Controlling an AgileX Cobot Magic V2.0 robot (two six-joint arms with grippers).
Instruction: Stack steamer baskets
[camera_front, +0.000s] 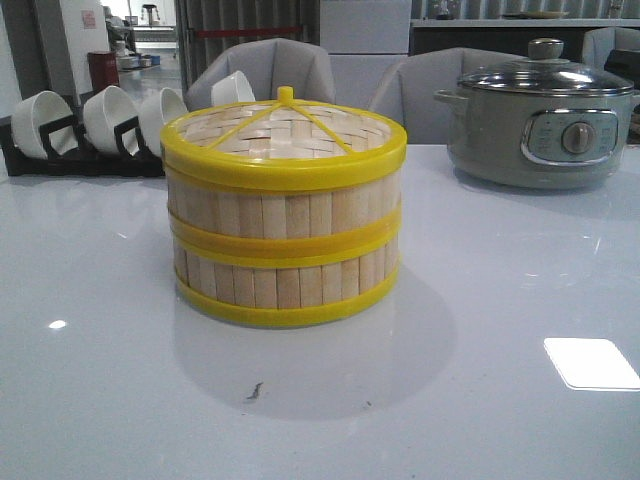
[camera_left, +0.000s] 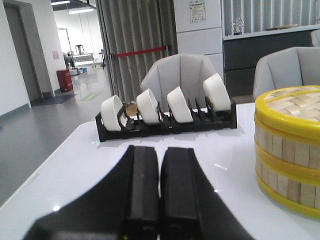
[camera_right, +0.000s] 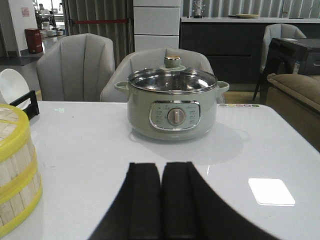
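I saw the steamer baskets (camera_front: 285, 245) stacked at frame centre under the lid (camera_front: 285, 130); my left gripper (camera_left: 160, 192) and right gripper (camera_right: 161, 200) were both closed, empty.

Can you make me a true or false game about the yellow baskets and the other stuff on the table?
1. The two steamer baskets sit one on top of the other. True.
2. The woven lid lies flat on the table beside the baskets. False: it rests on the top basket.
3. The left tool is holding a basket. False: it is shut on nothing, apart from the stack.
4. The right tool is shut and empty. True.
5. The white bowls stand in a black rack behind the baskets. True.
6. The electric pot has no lid. False: a glass lid with a knob covers it.
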